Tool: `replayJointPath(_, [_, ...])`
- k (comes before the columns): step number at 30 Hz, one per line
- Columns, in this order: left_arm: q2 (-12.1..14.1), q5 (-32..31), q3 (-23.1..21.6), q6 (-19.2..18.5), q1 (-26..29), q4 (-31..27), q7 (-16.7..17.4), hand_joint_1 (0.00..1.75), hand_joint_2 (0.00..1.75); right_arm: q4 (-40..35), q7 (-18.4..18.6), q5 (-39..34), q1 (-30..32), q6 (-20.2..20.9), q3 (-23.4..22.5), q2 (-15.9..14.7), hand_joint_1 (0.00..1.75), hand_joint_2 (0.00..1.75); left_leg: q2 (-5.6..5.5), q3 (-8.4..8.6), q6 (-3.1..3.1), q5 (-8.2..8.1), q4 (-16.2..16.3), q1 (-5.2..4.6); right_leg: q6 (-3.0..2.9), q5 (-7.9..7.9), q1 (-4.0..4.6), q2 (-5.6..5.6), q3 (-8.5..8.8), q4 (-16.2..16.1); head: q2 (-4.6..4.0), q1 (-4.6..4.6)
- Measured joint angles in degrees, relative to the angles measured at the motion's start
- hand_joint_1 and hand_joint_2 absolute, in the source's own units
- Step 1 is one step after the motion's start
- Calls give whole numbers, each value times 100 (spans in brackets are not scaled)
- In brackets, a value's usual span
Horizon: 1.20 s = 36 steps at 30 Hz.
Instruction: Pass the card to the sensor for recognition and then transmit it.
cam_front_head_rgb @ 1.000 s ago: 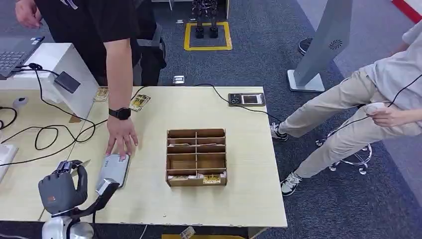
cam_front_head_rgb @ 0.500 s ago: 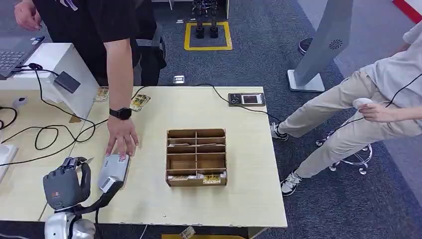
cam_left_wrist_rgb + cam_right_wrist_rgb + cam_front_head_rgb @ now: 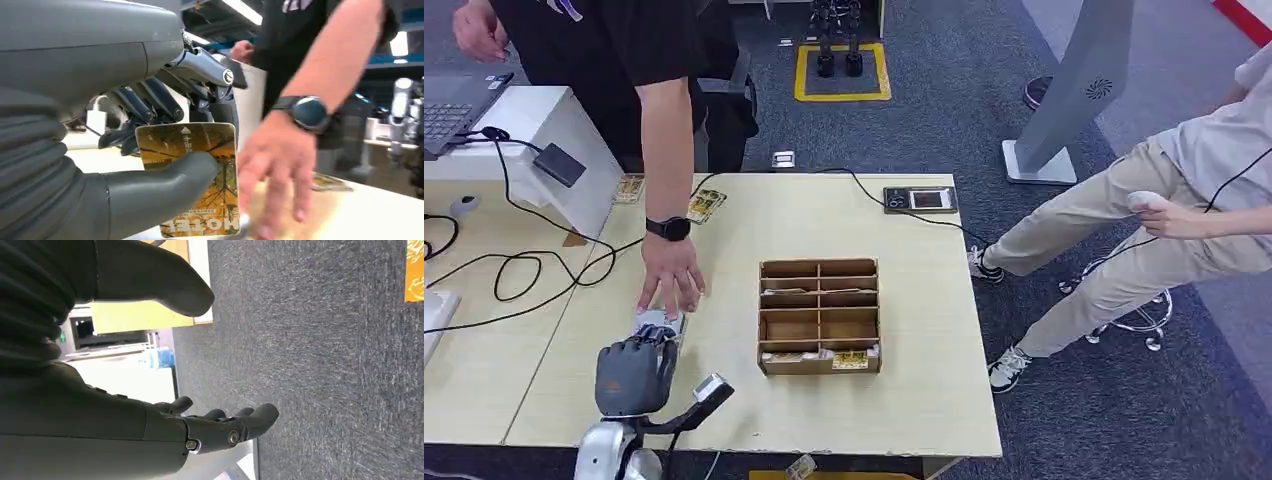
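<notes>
My left hand (image 3: pixel 634 375) hovers over the near end of the grey sensor (image 3: pixel 660 321) on the wooden table (image 3: pixel 924 400). In the left wrist view the thumb and fingers of my left hand (image 3: pixel 100 130) pinch a yellow card (image 3: pixel 200 140) with an autumn-tree print, held upright. A person's hand (image 3: pixel 669 282) with a dark watch rests on the sensor's far end, and that hand (image 3: pixel 280 165) is just beyond the card. My right hand (image 3: pixel 165 425) hangs over the grey carpet, fingers apart and holding nothing.
A cardboard box (image 3: pixel 819 315) with several compartments stands mid-table, cards (image 3: pixel 849 358) in its front row. A black reader (image 3: pixel 919 199) lies at the far edge, loose cards (image 3: pixel 705 205) at the far left. Cables (image 3: pixel 524 270) trail across the left side. A seated person (image 3: pixel 1184 200) is at the right.
My left hand has moved right and forward with the card, from beside the sensor to over its near end. The person's hand stays on the sensor.
</notes>
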Motion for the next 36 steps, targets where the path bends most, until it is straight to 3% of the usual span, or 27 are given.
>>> replayJointPath(7, [59, 319, -449, 2, 23, 306, 153, 175, 175, 0, 15, -48, -2, 11, 92, -9, 0, 175, 0, 2, 0, 0, 0, 0, 0, 0, 0, -2, 1, 0, 0, -2])
replayJointPath(14, [61, 208, -715, 2, 27, 601, 289, 175, 175, -2, -4, -85, -6, 9, 151, -24, 0, 175, 0, 1, 0, 1, 0, 0, 0, 0, 0, -1, 1, 1, 0, -2])
replayJointPath(21, [140, 105, -881, 2, 61, 660, 647, 175, 175, -2, 9, -157, -5, 15, 184, -33, 0, 175, 0, 1, 0, 0, 0, 0, 0, 0, 0, -1, 1, 0, 0, -2])
replayJointPath(36, [227, 158, -982, 4, 70, 743, 769, 175, 175, 0, -26, -208, -3, 2, 195, -33, 0, 175, 0, 3, 1, 1, 0, 0, 0, 0, 0, -2, 2, 1, 0, -2])
